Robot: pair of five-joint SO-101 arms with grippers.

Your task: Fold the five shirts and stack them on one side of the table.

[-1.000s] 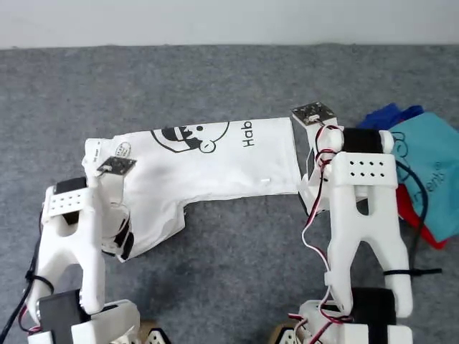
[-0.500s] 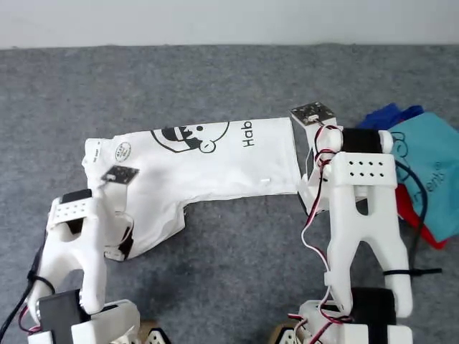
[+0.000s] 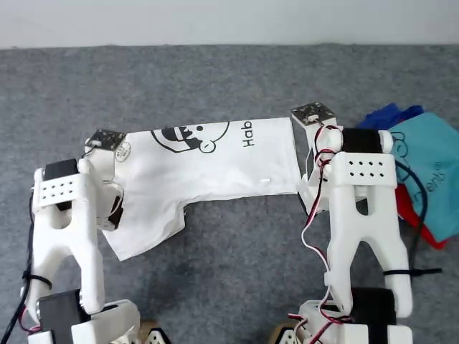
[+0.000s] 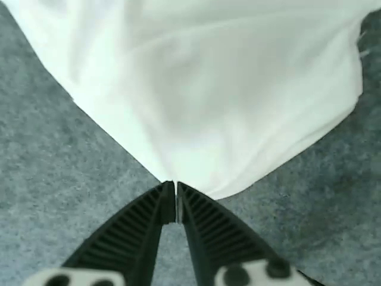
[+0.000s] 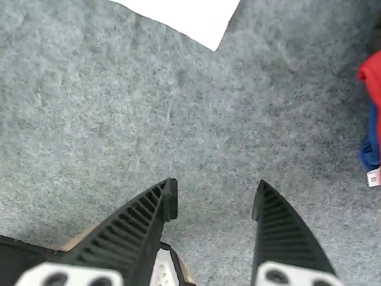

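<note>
White shirt (image 4: pixel 196 89), left tool (image 4: pixel 177 186) shut above its edge

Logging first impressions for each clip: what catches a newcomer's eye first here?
A white shirt lies spread mid-table, the left gripper shut above its edge. The right gripper hangs open over the grey table beside it; a teal, blue and red cloth pile sits at the right edge.

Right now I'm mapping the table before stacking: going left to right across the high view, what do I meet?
left arm → white shirt → right arm → pile of teal, blue and red shirts
</note>
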